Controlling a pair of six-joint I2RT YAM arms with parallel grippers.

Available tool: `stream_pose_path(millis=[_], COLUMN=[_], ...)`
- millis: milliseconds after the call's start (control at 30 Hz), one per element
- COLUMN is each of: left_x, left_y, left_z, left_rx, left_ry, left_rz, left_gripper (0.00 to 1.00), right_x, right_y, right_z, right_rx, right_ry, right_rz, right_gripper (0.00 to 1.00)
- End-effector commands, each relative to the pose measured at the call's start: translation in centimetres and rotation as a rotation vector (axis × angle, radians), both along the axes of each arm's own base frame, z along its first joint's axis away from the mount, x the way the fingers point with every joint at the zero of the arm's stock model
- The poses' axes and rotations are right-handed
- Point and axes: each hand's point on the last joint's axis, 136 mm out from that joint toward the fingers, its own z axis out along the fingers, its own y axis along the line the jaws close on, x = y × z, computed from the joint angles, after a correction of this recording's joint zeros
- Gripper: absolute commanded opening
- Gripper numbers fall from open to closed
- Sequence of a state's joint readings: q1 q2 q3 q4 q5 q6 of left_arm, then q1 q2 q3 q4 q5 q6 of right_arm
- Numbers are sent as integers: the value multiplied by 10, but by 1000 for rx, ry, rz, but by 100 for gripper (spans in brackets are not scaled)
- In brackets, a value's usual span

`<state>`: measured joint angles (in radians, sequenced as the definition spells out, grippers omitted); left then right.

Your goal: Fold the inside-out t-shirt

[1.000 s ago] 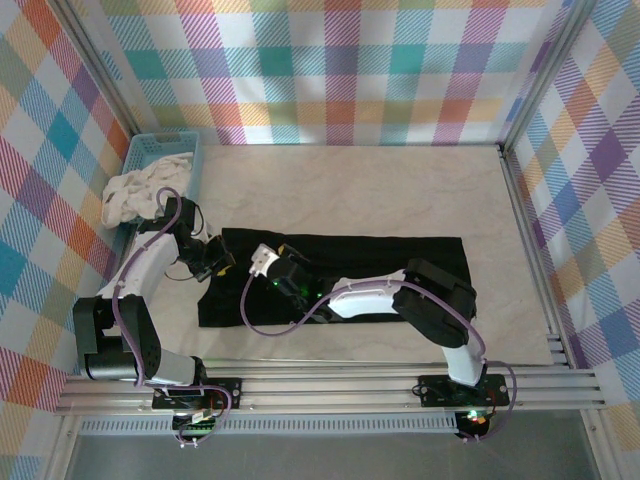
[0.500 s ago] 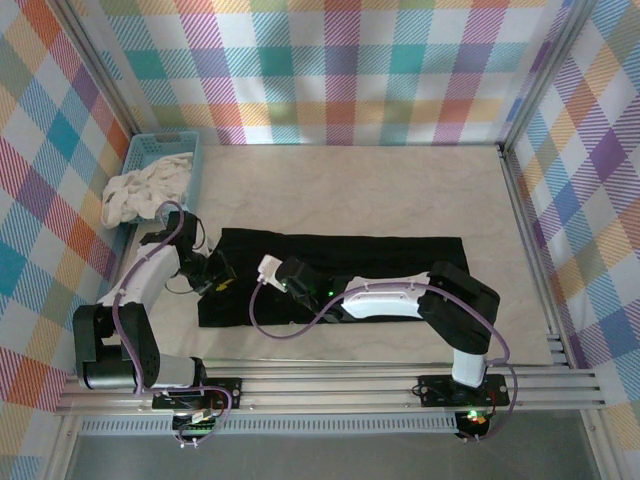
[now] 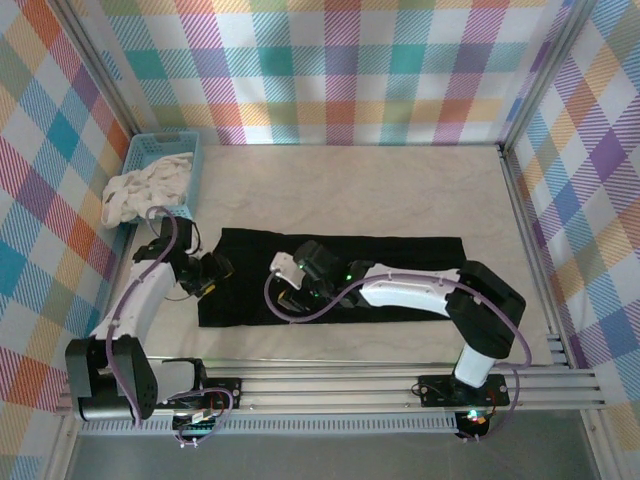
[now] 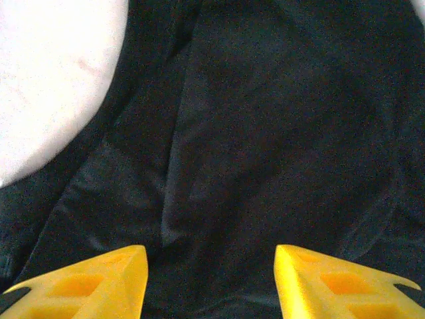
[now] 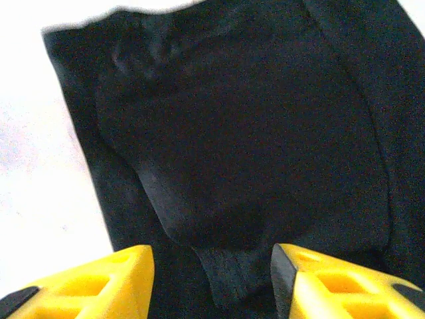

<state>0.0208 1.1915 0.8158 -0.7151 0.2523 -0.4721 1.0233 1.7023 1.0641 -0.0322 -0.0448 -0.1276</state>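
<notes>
- The inside-out t-shirt [image 3: 400, 252] lies as a long black band across the near half of the desk [image 3: 350, 190].
- It looks soft, light and limp, so it is best pinched at an edge or corner.
- The left gripper [image 4: 209, 266] and right gripper [image 5: 209, 266] hover over its left end, fingers apart, holding nothing.

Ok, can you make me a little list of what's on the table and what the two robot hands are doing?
Shirt: black t-shirt spread in a long band on the table
Left hand: open, over the shirt's left end, holding nothing
Right hand: open, over the shirt, holding nothing
Basket: blue basket at the far left
In the basket: white cloth, spilling over the edge
</notes>
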Motion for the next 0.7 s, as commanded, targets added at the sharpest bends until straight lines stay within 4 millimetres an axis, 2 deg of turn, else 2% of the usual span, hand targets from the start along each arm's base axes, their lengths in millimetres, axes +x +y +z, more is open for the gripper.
stream_pose_path(millis=[0,67,100,200,233,300,367,433,567,667], left_x=[28,34,36,45,48,58,67,71,76,75], left_y=[-15,-26,-26,-8,0,17,25,33,37,36], left_z=[11,-2,-9,-14,-12,-5,-4,-10,-32,-47], left_rx=[-20,-30,-20,86,133,227,274,313,322,335], left_ry=[-126,-109,-92,-112,-131,-184,-216,-211,-152,-93], left_rz=[30,10,14,43,52,75,78,85,48,-17], left_gripper=[54,53,54,54,56,69,78,85,99,100], right_x=[-8,0,6,17,19,16,12,8,9,10], right_y=[19,26,29,30,30,29,27,25,21,16], right_z=[9,-7,-15,-42,-51,-70,-79,-74,-40,-23], right_rx=[135,120,115,88,73,33,10,11,70,98], right_ry=[178,217,235,294,316,364,397,412,389,369], right_rz=[16,-30,-61,-135,-154,-165,-161,-150,-130,-126], right_gripper=[52,49,46,40,39,37,37,38,47,50])
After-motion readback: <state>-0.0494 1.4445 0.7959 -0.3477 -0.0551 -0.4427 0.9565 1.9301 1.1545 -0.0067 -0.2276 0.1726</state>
